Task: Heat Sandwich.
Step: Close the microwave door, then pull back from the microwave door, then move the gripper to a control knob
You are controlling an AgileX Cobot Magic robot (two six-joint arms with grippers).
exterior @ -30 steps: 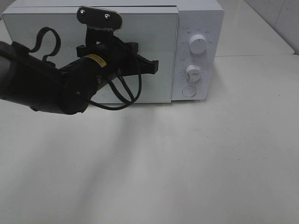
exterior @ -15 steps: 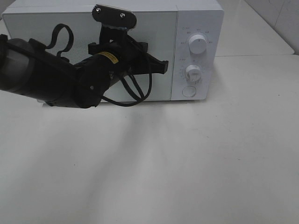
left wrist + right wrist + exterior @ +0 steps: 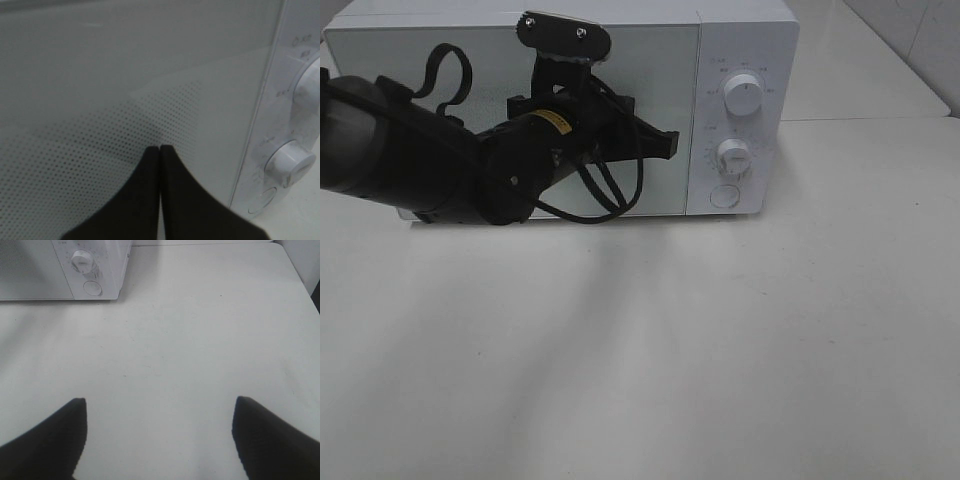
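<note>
One closed white microwave (image 3: 660, 60) sits on a plain white table (image 3: 720, 350).

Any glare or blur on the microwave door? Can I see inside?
Exterior high: even light, no glare; microwave door reads opaque pale, soft arm shadow on the table. Left wrist: dot mesh sharp, faint curved reflection, nothing visible inside; shut left gripper a dark blur. Right wrist: table sharp, open right gripper silhouetted.

Robot lab test bench: white microwave (image 3: 655, 60) on plain white table (image 3: 740, 340), black robot arm (image 3: 410, 165).
</note>
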